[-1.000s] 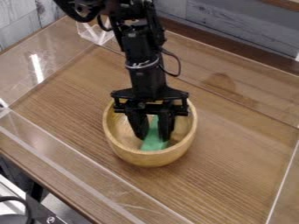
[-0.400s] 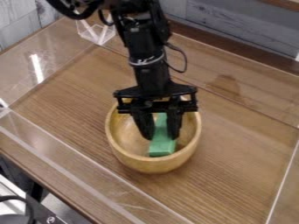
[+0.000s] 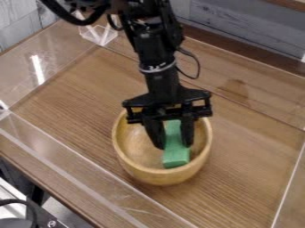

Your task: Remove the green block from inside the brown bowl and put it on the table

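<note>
**Green block being gripped inside the bowl**

Wood is filling the scene: the glossy, grained table [image 3: 71, 107] is stretching away to the left of the gripper [image 3: 169, 135], and the round, thick-rimmed bowl [image 3: 128, 157] is sitting directly beneath it. The gripper is pointing steeply down into the bowl, its jaws pinching shut on the upper end of the green block [image 3: 179, 150], which is leaning tilted with its lower end near the bowl's floor, just in front of the fingers. The block is looking light, rigid and smooth, so probably a little slippery; gripping across its narrow faces near the middle seems safest.
</note>
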You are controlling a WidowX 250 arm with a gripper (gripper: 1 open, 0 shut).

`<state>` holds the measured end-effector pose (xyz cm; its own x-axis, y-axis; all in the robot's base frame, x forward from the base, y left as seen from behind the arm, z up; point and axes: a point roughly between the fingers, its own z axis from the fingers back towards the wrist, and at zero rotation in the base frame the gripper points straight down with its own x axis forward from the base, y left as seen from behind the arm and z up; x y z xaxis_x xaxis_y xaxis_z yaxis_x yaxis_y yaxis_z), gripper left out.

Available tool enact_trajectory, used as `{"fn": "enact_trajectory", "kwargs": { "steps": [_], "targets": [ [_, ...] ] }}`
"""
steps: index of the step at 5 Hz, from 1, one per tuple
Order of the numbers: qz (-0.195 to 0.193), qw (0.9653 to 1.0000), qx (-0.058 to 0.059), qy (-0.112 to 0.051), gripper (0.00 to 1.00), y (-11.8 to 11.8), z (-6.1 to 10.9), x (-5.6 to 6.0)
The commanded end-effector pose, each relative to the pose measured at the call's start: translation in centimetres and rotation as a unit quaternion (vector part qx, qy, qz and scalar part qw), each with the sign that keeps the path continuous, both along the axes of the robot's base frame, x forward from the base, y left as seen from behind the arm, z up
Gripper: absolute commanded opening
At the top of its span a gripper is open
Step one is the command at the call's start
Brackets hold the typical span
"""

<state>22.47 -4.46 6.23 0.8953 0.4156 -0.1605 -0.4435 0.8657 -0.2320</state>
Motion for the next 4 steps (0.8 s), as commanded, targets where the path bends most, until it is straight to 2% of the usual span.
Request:
{"fn": "enact_trajectory", "kwargs": {
  "steps": [1,2,4],
  "targets": [
    [0.035,0.999,-0.006,-0.028,0.0,-1.5,1.1,0.5],
    [0.054,0.9981,-0.008,-0.027,0.0,-3.1,0.8,0.5],
    [0.085,0.9961,-0.009,-0.023,0.0,-4.5,0.7,0.3]
  ]
}}
